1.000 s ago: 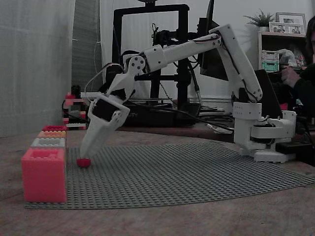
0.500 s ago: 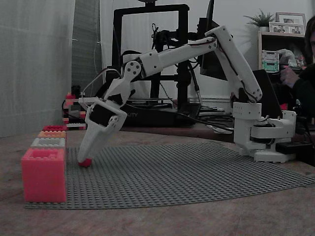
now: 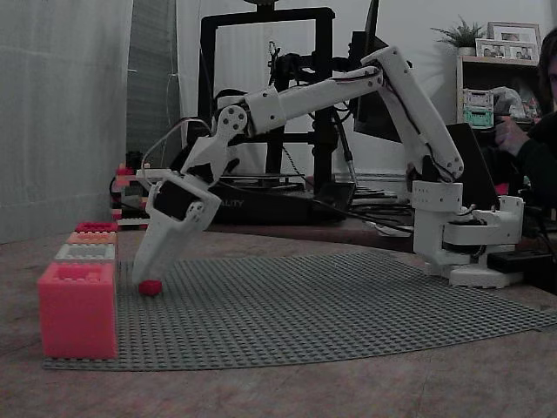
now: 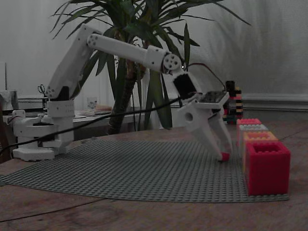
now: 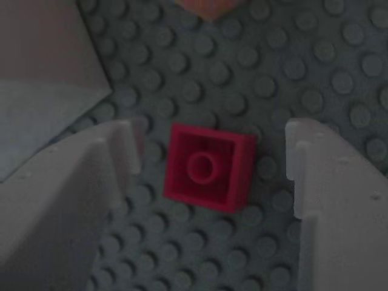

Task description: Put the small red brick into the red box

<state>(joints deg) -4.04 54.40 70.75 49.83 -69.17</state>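
The small red brick [image 5: 209, 174] lies stud-down on the grey baseplate [image 3: 348, 305], flat and untouched. My gripper [image 5: 212, 140] is open, with one white finger [image 5: 79, 188] on each side of the brick and a gap left on both sides. In both fixed views the gripper [image 3: 146, 275] [image 4: 222, 153] points steeply down, its tips just above the brick [image 3: 150, 287] [image 4: 224, 157]. The red box [image 4: 267, 166] stands at one end of a row of boxes along the plate's edge. In a fixed view it is the farthest one [image 3: 96, 226].
The row also holds a coral-pink box [image 3: 77, 309], a grey box [image 3: 85, 252] and a pale orange box [image 3: 91, 237], close beside the gripper. The arm's base [image 3: 461, 235] stands at the far side of the plate. A person [image 3: 540, 131] sits at the right edge.
The gripper dipped down to the brick half a second ago, then rose slightly and shifted a little left. The brick stays on the baseplate.
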